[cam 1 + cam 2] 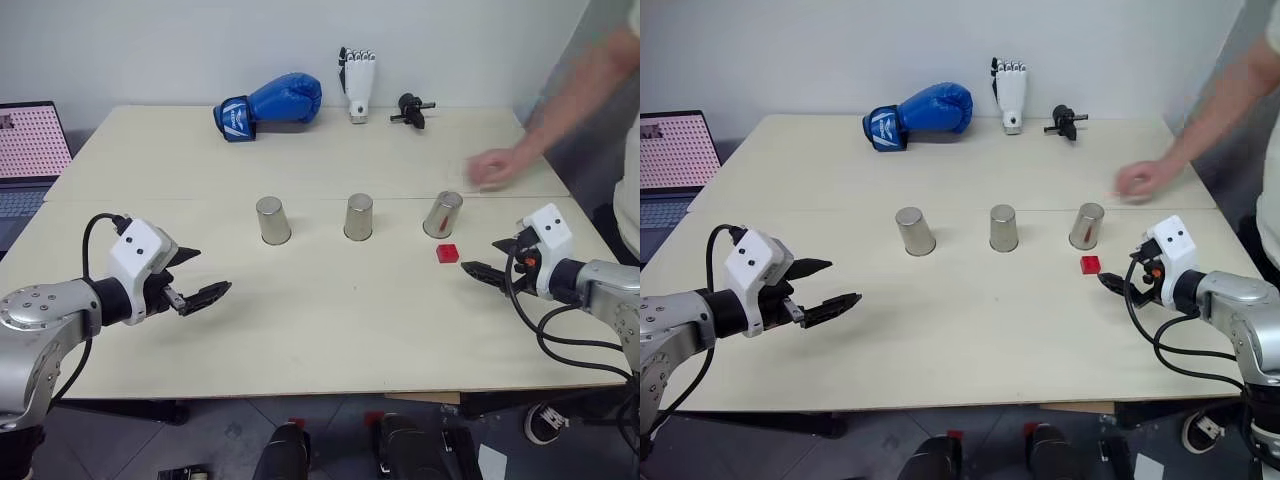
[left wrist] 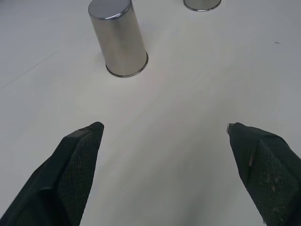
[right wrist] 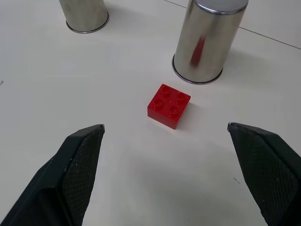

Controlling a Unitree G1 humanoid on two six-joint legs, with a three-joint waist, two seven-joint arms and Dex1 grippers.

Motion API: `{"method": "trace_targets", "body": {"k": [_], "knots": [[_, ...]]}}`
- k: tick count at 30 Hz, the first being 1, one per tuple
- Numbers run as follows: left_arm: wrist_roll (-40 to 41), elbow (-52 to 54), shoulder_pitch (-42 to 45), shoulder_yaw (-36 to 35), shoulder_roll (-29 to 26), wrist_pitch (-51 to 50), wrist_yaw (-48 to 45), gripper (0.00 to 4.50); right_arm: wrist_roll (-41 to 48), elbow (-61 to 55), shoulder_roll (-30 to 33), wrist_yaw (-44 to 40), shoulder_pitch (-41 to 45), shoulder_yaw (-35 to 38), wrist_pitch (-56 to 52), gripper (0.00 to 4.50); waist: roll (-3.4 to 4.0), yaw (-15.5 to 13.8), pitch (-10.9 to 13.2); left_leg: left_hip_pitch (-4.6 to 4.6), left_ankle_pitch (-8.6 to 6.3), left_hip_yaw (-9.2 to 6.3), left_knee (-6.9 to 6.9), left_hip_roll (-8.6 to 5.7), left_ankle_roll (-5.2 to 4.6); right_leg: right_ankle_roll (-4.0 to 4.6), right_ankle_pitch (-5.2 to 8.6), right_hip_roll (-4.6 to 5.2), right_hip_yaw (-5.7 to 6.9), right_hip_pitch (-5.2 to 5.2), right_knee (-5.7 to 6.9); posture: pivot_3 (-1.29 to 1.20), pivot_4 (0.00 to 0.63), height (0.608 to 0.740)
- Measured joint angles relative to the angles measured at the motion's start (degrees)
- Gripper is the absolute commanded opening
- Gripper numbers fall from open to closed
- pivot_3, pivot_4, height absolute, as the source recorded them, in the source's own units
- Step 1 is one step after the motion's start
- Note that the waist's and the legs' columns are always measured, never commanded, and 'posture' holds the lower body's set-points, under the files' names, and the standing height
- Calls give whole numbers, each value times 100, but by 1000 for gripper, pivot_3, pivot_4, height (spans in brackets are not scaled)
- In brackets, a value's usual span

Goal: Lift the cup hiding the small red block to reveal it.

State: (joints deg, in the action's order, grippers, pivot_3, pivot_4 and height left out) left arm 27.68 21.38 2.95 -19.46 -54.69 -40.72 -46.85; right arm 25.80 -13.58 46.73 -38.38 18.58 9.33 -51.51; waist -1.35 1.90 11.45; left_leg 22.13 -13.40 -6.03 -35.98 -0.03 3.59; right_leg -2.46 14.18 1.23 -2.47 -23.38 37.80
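The small red block (image 3: pixel 169 106) sits out in the open on the pale surface (image 1: pixel 330 330), just beside the right cup (image 1: pixel 442 214), not under it. It is square with little bumps on top. The three cups are shiny metal and upside down; the middle cup (image 1: pixel 359 217) and left cup (image 1: pixel 272 220) stand apart. The right hand (image 1: pixel 482 258) is spread wide and holds nothing, near the block. The left hand (image 1: pixel 198 278) is spread and bare too. A person's hand (image 1: pixel 493 168) is close behind; the robot could bump it, or knock a smooth cup over.
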Motion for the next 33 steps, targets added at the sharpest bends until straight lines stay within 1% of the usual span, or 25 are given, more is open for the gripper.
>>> {"method": "trace_targets", "body": {"k": [33], "knots": [[-16, -96, 20, 1, -11, 12, -26, 4500, 2, 17, -2, -4, 6, -44, 6, 4471, 0, 0, 0, 0, 0, 0, 0, 0, 0, -3, -2, 0, 0, 0, 1, 0, 150, 740]]}}
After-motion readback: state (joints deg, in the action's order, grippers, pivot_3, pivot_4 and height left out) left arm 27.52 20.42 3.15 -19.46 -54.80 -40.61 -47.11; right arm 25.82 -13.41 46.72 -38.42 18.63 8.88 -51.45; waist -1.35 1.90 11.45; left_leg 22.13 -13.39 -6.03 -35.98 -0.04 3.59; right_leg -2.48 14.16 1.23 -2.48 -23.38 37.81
